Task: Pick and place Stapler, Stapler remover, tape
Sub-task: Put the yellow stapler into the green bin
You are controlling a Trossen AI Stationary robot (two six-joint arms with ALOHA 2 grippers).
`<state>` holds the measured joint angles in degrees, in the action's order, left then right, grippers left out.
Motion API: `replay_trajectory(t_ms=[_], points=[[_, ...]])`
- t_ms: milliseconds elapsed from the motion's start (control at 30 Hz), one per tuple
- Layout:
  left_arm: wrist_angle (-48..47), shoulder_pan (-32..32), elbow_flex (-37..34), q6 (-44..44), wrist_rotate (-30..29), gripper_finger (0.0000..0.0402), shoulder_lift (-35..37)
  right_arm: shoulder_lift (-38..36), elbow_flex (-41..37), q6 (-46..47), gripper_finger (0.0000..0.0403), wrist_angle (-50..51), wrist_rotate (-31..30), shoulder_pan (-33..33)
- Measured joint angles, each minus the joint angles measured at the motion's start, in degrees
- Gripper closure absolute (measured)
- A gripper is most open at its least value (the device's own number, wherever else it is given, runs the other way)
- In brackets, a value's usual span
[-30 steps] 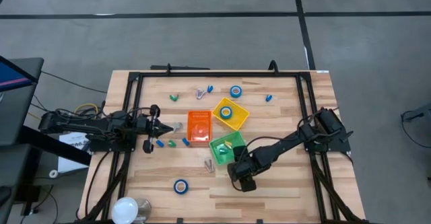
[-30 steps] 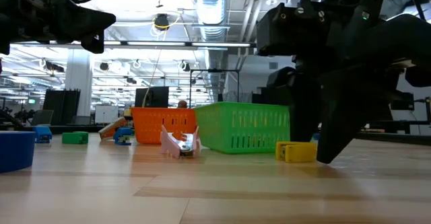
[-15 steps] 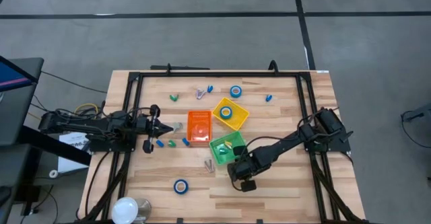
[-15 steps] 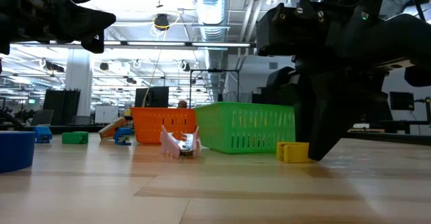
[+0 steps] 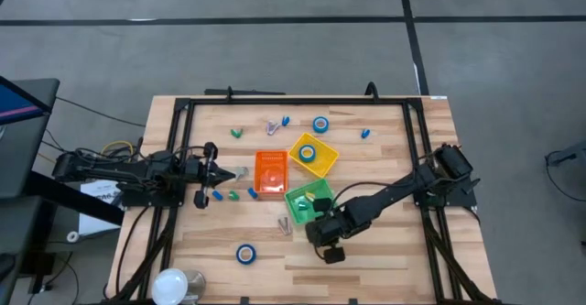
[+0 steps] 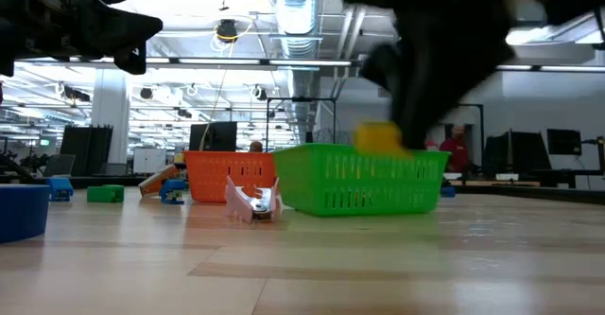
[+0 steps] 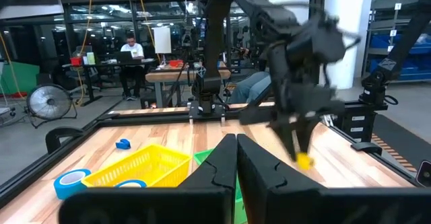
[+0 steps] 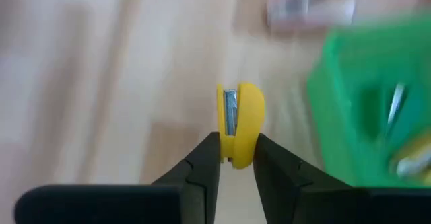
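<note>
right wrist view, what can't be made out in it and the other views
- Right wrist view: contents of the green bin are smeared by motion blur; only the yellow stapler in the right pincer reads clearly.
- Low view: the right arm is a dark blur.
- High view: that arm hides the stapler.

The wooden desk (image 5: 385, 259) carries three bins near its middle: an orange bin (image 5: 270, 173), a yellow bin (image 5: 312, 155) and a green bin (image 5: 308, 201). Rolls of blue tape lie directly on the wood, one near the front edge (image 5: 245, 254) and one towards the back (image 5: 320, 124). Small blue and green items and a pink staple remover (image 6: 251, 201) are scattered around the bins.
</note>
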<state>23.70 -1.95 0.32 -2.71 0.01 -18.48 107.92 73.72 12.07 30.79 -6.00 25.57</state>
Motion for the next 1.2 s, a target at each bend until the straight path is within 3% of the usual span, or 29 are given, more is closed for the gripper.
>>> replay_trajectory(t_ms=[433,700,1200], points=[[0.38,-0.01,0.02,0.01,0.0,0.0398,0.0,-6.6,2.17,-0.61,0.0327,0.8,-1.64,-7.6],[0.52,-0.01,0.02,0.0,0.0,0.0398,0.0,-7.96,2.17,-0.57,0.0327,7.26,-1.63,-13.5],[0.82,0.0,0.02,0.01,0.0,0.0398,0.0,-7.98,-3.74,-0.46,0.0327,10.2,-1.39,-14.78]])
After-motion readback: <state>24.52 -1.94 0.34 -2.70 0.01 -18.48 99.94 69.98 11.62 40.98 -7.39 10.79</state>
